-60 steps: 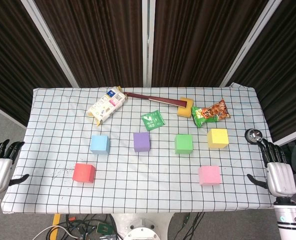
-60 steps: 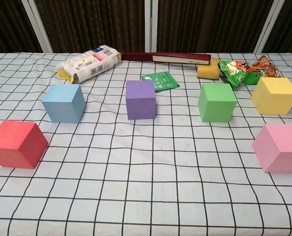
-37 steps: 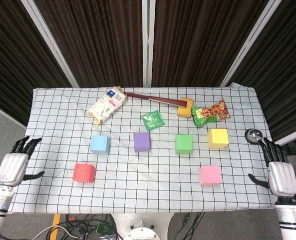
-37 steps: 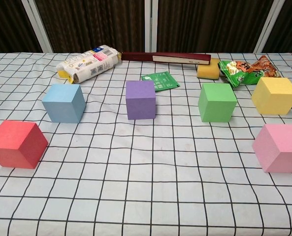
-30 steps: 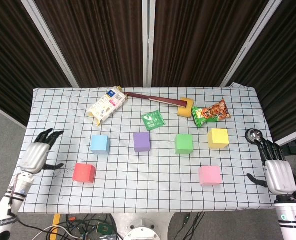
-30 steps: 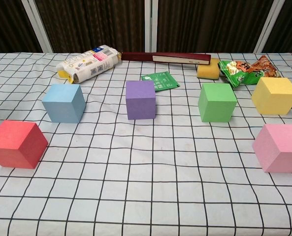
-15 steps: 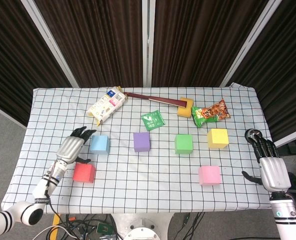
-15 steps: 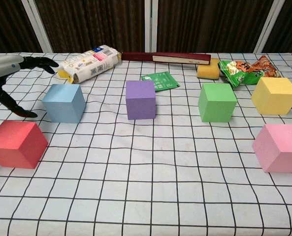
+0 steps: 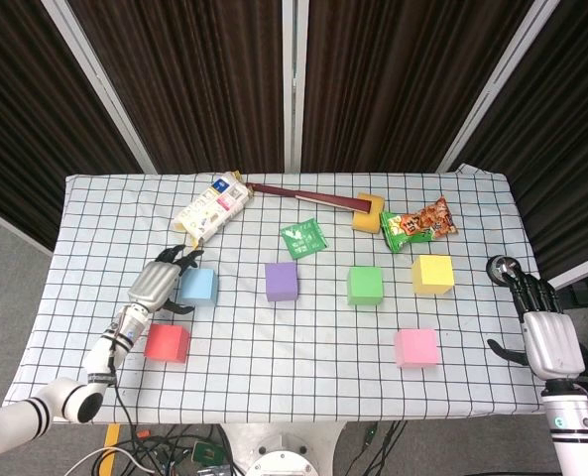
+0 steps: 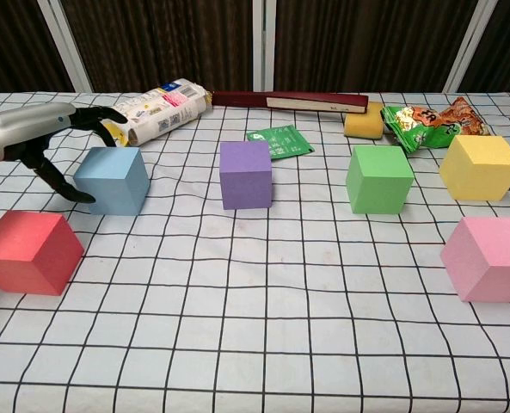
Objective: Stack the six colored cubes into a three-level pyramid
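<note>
Six cubes sit apart on the checked tablecloth [image 9: 303, 382]: blue [image 9: 199, 285] [image 10: 112, 180], purple [image 9: 281, 282] [image 10: 245, 175], green [image 9: 365, 286] [image 10: 378, 179], yellow [image 9: 432, 274] [image 10: 481, 167], red [image 9: 167, 343] [image 10: 29, 252] and pink [image 9: 415, 347] [image 10: 488, 258]. My left hand [image 9: 158, 281] [image 10: 39, 129] hovers open just left of the blue cube, fingers spread over its top edge, thumb low beside it. My right hand [image 9: 542, 332] is open off the table's right edge, beyond the pink cube.
Along the back lie a white snack packet [image 9: 210, 208], a mallet with a dark red handle and a yellow head [image 9: 369, 212], a green sachet [image 9: 302, 238] and green and red snack bags [image 9: 419, 224]. A round black object [image 9: 500, 267] sits at the right edge.
My left hand has swung in from off the table's left edge to the blue cube's left side. The right hand has barely moved. No cube has moved.
</note>
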Controlling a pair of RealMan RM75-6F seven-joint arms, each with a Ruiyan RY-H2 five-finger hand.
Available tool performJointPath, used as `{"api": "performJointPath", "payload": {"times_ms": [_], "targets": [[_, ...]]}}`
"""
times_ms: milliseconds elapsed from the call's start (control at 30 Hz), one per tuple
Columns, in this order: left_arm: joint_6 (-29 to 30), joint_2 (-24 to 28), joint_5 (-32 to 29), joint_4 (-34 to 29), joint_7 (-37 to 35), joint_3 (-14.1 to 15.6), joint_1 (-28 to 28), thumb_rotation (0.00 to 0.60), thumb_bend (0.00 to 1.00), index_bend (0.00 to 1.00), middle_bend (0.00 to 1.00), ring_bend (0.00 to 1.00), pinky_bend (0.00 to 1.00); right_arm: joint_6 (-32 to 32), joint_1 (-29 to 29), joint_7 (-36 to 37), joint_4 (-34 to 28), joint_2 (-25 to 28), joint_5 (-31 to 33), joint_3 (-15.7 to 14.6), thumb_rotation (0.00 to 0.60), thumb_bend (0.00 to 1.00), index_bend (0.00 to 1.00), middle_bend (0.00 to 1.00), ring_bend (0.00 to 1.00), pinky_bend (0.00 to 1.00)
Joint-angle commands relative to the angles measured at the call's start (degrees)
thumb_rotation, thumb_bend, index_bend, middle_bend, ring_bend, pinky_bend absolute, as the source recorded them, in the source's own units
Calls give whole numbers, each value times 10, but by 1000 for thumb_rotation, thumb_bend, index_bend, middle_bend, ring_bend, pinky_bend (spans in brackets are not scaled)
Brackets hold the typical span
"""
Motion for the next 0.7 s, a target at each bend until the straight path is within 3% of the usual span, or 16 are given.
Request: {"api": "performJointPath", "payload": {"times_ms": [33, 267, 433, 700], "targets": [[3, -10, 2, 8, -20, -3, -6, 600, 85, 102, 358, 47, 81, -1, -1, 4, 3, 0, 3, 0, 600, 70, 0, 0, 0, 0], [24, -33, -11, 21, -23, -18, -13, 600, 155, 134, 466, 111, 79, -10, -1, 16, 16, -3, 14, -1, 600, 78, 0, 0, 0, 0], [34, -43, -24, 4, -5, -29, -18, 600, 155, 141, 489, 131, 79, -6, -2, 22, 21, -3, 15, 1, 600, 78, 0, 0, 0, 0], [1, -67, -85, -18, 65, -47, -47, 600, 155, 141, 501, 131, 79, 6, -2, 32, 18, 4, 11, 9, 600, 88, 0, 0, 0, 0]]}}
